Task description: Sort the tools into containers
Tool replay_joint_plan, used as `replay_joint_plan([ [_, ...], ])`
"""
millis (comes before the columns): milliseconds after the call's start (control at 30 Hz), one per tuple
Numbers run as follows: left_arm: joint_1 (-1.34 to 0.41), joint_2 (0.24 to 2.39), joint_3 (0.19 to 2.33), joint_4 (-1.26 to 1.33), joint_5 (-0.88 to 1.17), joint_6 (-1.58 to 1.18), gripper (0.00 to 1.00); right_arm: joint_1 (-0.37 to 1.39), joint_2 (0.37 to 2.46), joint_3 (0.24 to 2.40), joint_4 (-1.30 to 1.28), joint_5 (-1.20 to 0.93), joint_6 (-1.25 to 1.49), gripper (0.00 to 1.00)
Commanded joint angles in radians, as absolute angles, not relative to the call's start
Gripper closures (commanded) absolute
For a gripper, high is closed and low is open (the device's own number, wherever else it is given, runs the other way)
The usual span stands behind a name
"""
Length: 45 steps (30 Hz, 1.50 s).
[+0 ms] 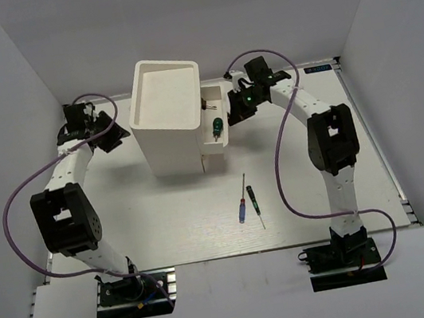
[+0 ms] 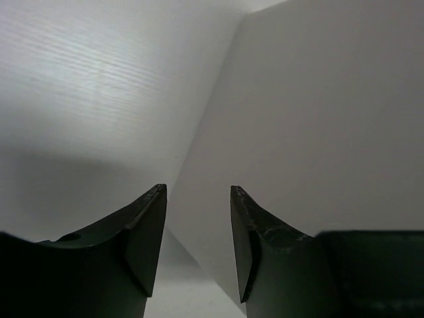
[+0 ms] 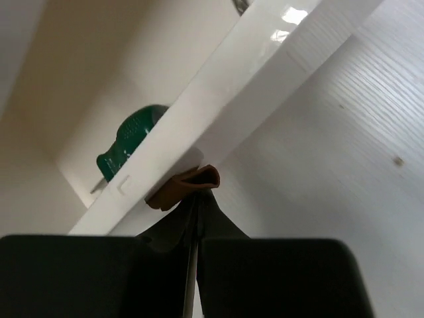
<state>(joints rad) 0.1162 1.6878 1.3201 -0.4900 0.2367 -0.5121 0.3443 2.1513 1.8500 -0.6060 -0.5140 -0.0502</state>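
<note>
The tall white cabinet [image 1: 164,110] stands at the table's middle back. One white drawer [image 1: 217,135] is pulled out on its right side with a green-handled screwdriver [image 1: 216,126] lying in it. My right gripper [image 1: 238,110] is shut, its tips against the brown knob [image 3: 189,185] on that drawer's front [image 3: 218,99]; the green handle [image 3: 136,136] shows over the rim. Two thin screwdrivers, one blue-handled [image 1: 241,203] and one black-handled [image 1: 252,198], lie on the table in front. My left gripper [image 1: 107,131] is open and empty left of the cabinet. The pliers are out of view.
The one open drawer [image 1: 216,96] stands out on the cabinet's right side, with something dark in it. White walls enclose the table on the left, back and right. In the left wrist view the open left gripper [image 2: 197,189] faces a white cabinet wall [image 2: 318,132].
</note>
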Motion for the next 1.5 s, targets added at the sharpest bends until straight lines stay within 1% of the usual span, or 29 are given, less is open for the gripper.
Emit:
replay_joint_plan([
  [0,0.114,1.655,1.342,-0.356,0.436,-0.492,0.46,0.385,2.177,1.940,-0.581,-0.633,-0.064,1.00],
  [167,0.114,1.674,1.330,-0.330,0.541,-0.457,0.46,0.419,2.227,2.037,-0.601,-0.657,-0.064,1.00],
  [400,0.094,1.707,1.329,-0.322,0.681,-0.428,0.46,0.457,2.263,2.080,-0.578,-0.634,-0.068,1.00],
  [567,0.094,1.707,1.299,-0.313,0.719,-0.428,0.46,0.476,2.281,2.086,-0.535,-0.684,-0.032,1.00],
  [600,0.094,1.697,1.290,-0.313,0.730,-0.428,0.46,0.479,2.283,2.085,-0.517,-0.727,-0.017,1.00],
  [733,0.094,1.687,1.278,-0.313,0.739,-0.428,0.46,0.483,2.298,2.102,-0.468,-0.748,0.020,1.00],
  [867,0.094,1.678,1.258,-0.313,0.739,-0.428,0.46,0.489,2.292,2.099,-0.480,-0.741,0.011,1.00],
  [900,0.094,1.669,1.258,-0.313,0.726,-0.428,0.45,0.486,2.290,2.094,-0.488,-0.736,0.008,1.00],
  [933,0.094,1.669,1.258,-0.322,0.716,-0.428,0.39,0.479,2.281,2.082,-0.494,-0.721,-0.029,1.00],
  [1000,0.113,1.637,1.238,-0.343,0.666,-0.442,0.33,0.473,2.248,2.030,-0.511,-0.684,-0.079,1.00],
  [1033,0.114,1.637,1.238,-0.353,0.644,-0.451,0.33,0.462,2.234,2.029,-0.508,-0.684,-0.080,1.00],
  [1067,0.114,1.628,1.238,-0.366,0.611,-0.451,0.27,0.457,2.223,1.981,-0.488,-0.666,-0.142,1.00],
  [1100,0.123,1.614,1.238,-0.385,0.601,-0.451,0.25,0.446,2.192,1.932,-0.480,-0.672,-0.162,0.99],
  [1133,0.123,1.602,1.238,-0.396,0.579,-0.451,0.21,0.434,2.186,1.889,-0.459,-0.687,-0.235,0.96],
  [1167,0.123,1.601,1.238,-0.406,0.578,-0.451,0.19,0.431,2.180,1.861,-0.454,-0.695,-0.261,0.83],
  [1200,0.132,1.586,1.226,-0.407,0.568,-0.451,0.19,0.422,2.180,1.850,-0.453,-0.709,-0.305,0.75],
  [1233,0.132,1.577,1.217,-0.416,0.551,-0.451,0.17,0.411,2.181,1.839,-0.445,-0.756,-0.336,0.69],
  [1267,0.132,1.568,1.216,-0.416,0.542,-0.451,0.14,0.400,2.192,1.838,-0.448,-0.767,-0.347,0.56],
  [1333,0.144,1.552,1.207,-0.426,0.541,-0.451,0.13,0.388,2.206,1.835,-0.433,-0.795,-0.377,0.47],
  [1367,0.144,1.539,1.197,-0.437,0.541,-0.451,0.09,0.382,2.207,1.819,-0.423,-0.798,-0.411,0.43],
  [1400,0.144,1.526,1.197,-0.446,0.541,-0.442,0.07,0.380,2.206,1.809,-0.407,-0.798,-0.419,0.36],
  [1433,0.144,1.526,1.184,-0.446,0.532,-0.442,0.07,0.371,2.198,1.778,-0.337,-0.801,-0.428,0.32],
  [1467,0.155,1.517,1.184,-0.446,0.532,-0.442,0.05,0.368,2.201,1.744,-0.309,-0.802,-0.471,0.31],
])
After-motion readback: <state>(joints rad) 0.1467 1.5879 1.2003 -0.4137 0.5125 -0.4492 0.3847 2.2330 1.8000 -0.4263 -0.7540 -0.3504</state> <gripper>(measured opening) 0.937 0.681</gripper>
